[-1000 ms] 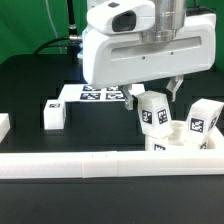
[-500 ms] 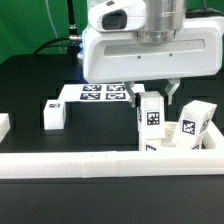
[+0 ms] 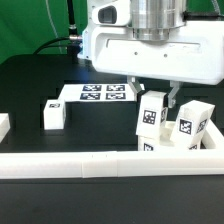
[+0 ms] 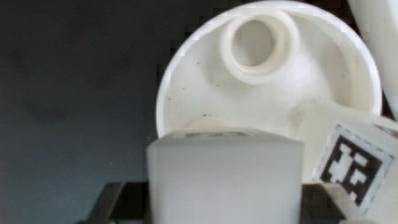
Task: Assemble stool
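My gripper (image 3: 151, 96) is shut on a white blocky stool leg (image 3: 152, 116) with a black-and-white tag and holds it upright over the round seat (image 3: 200, 142) at the exterior view's right. In the wrist view the held leg (image 4: 228, 178) fills the space between my fingers (image 4: 128, 203), above the white disc seat (image 4: 214, 85) with its open hole (image 4: 260, 45). A second tagged leg (image 3: 190, 123) stands tilted on the seat, also in the wrist view (image 4: 352, 150). A third leg (image 3: 54, 113) lies on the table at the left.
A long white border rail (image 3: 80, 164) runs along the front. The marker board (image 3: 95, 94) lies behind the gripper. A small white block (image 3: 3, 124) sits at the exterior view's left edge.
The gripper has turned almost in place, twisting the leg with it. The tilted leg and the seat have shifted to the exterior view's left.
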Tool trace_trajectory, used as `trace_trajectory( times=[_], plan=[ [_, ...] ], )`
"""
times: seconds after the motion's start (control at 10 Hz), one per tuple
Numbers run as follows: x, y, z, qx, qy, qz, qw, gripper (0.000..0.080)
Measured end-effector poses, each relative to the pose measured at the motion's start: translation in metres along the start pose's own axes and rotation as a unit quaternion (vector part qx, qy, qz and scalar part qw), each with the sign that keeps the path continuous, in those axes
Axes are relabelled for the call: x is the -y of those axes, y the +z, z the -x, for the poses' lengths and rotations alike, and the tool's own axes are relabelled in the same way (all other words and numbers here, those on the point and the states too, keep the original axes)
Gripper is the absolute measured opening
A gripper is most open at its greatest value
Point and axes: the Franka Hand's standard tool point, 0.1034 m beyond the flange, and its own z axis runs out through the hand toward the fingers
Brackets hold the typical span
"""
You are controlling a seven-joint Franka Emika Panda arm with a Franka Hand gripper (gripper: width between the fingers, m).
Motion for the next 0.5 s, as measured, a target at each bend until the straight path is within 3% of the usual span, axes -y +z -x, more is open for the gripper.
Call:
trace_trajectory(
  times=[0.5],
  plan=[
    [0.0021,0.0004,0.0015,0.003,0.155,-0.004,0.988,0.0337]
  ],
)
